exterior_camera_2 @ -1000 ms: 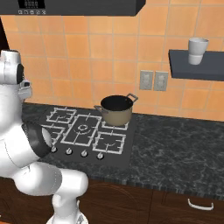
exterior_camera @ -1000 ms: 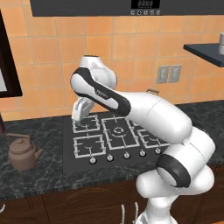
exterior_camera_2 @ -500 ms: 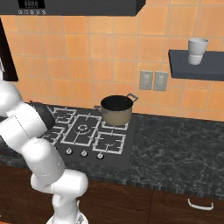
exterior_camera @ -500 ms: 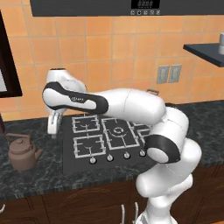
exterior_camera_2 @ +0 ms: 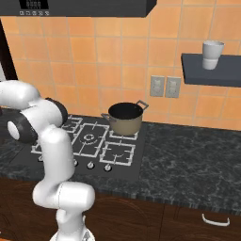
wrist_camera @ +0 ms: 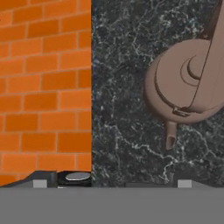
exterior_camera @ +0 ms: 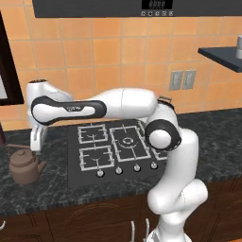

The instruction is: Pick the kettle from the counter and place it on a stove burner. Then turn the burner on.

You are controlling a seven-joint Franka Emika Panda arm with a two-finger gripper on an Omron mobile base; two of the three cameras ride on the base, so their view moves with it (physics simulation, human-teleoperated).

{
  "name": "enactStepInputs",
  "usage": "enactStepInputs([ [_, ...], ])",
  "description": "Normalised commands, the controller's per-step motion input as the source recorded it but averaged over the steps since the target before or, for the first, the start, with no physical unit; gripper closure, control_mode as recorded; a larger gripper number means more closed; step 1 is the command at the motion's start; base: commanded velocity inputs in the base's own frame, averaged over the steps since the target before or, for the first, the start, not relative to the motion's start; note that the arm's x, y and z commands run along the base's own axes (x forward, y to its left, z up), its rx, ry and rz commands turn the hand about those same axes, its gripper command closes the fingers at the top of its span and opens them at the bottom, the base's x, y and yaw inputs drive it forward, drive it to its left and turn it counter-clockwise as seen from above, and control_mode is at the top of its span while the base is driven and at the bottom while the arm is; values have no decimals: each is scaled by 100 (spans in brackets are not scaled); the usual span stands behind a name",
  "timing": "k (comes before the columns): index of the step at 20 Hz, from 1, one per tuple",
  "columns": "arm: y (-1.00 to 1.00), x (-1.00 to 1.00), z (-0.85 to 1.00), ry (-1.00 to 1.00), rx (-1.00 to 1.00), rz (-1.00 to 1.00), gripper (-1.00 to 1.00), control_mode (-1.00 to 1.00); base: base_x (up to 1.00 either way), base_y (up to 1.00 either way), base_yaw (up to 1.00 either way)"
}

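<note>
The brown-copper kettle (exterior_camera: 23, 164) stands on the dark marbled counter (exterior_camera: 42, 194), left of the black cooktop (exterior_camera: 75, 170). My gripper (exterior_camera: 35, 144) hangs open just above and to the right of the kettle, pointing down, with nothing between its fingers. In the hand view the kettle (wrist_camera: 186, 83) lies at the upper right with its spout (wrist_camera: 170, 136) pointing toward my gripper (wrist_camera: 111, 183), off to one side of the gap. A small stove burner (exterior_camera: 97, 158) with a square grate sits at the cooktop's front left, bare.
An olive stockpot (exterior_camera_2: 125, 118) sits on the back right burner. Silver knobs (exterior_camera: 118, 170) line the cooktop's front edge. The orange tiled wall (wrist_camera: 43, 87) rises close behind the kettle. A wall shelf (exterior_camera_2: 212, 69) holds a white cup (exterior_camera_2: 212, 49).
The arm has swung left from over the cooktop and lowered the hand beside the kettle. The gripper has stayed open. The kettle and pot have not moved.
</note>
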Motion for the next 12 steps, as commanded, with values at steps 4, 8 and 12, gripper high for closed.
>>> enactStepInputs([
  [4,9,12,-2,0,-6,0,-100,-100,0,0,0],
  [8,5,27,-12,0,-4,0,-100,-100,0,0,0],
  [12,0,23,-41,-8,0,0,-100,-100,0,0,0],
])
